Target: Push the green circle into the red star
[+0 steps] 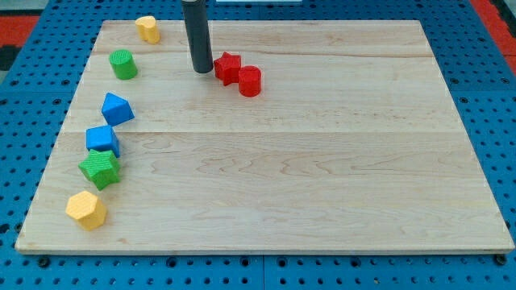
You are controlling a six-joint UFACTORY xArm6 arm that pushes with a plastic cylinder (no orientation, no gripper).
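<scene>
The green circle (pixel 123 64) sits near the view's top left on the wooden board (pixel 322 161). The red star (pixel 228 68) lies to its right, touching a red circle (pixel 250 81) on its lower right. My tip (pixel 201 70) is on the board just left of the red star, close to it, and well to the right of the green circle.
A yellow block (pixel 147 29) is at the top left. A blue triangular block (pixel 117 108), a blue cube (pixel 103 140), a green star (pixel 100 168) and a yellow hexagon (pixel 86 209) run down the left side.
</scene>
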